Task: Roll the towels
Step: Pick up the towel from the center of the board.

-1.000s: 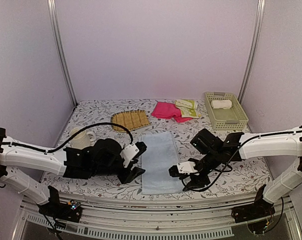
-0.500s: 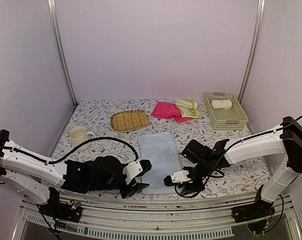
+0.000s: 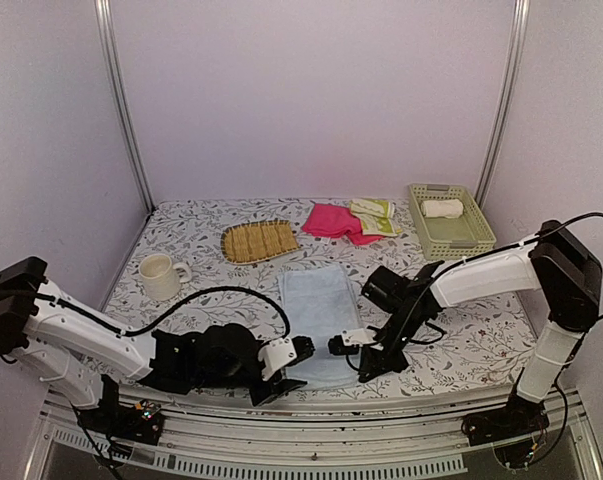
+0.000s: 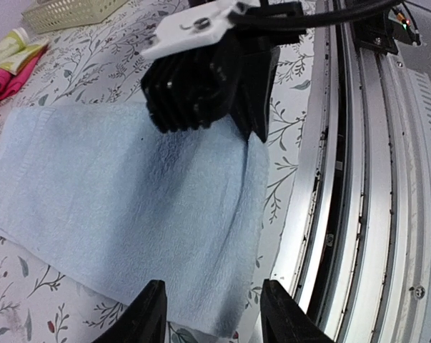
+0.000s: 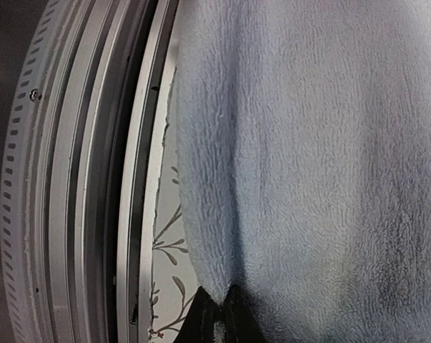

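blue towel lies flat and unrolled at the near edge of the counter, long side running front to back. pink towel lies crumpled at the back, touching the folded yellow-green towel. white towel sits rolled in the basket.

Spread flat on the leaf-printed bench, light blue towel, short edge along the metal rail. At the bottom, left fingers apart, straddling that edge's near corner. On the far corner, right fingers, black under a white bracket. Top left: pink towel, yellow-green towel, lattice basket
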Controlling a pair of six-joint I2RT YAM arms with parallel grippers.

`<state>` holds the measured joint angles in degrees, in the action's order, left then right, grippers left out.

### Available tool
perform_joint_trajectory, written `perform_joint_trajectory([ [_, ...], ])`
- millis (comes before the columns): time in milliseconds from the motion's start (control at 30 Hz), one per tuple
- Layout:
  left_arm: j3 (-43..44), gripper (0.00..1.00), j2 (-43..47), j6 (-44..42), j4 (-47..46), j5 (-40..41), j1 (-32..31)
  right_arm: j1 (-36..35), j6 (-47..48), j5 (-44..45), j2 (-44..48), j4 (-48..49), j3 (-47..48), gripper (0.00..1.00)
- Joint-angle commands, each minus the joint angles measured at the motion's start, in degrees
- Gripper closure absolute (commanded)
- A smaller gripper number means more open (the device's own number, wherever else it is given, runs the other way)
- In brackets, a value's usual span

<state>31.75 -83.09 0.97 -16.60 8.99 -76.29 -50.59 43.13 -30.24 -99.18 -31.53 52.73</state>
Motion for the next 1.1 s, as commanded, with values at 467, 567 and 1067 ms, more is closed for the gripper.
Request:
perform_joint_trajectory([
  [467,8.2,0.53,-15.9,-5.1,-6.3,-4.9,0.0,10.7,11.2,-25.1,-20.2,-26.0,15.9,0.94],
  [567,8.6,0.58,-16.7,-5.5,-5.8,-5.6,0.8,10.8,11.2,-24.9,-21.0,-26.2,16.2,0.94],
  [1067,8.6,0.66,-18.2,-4.2,-5.8,-8.8,3.2,11.2,11.7,-25.5,-22.9,-27.1,16.1,0.93],
])
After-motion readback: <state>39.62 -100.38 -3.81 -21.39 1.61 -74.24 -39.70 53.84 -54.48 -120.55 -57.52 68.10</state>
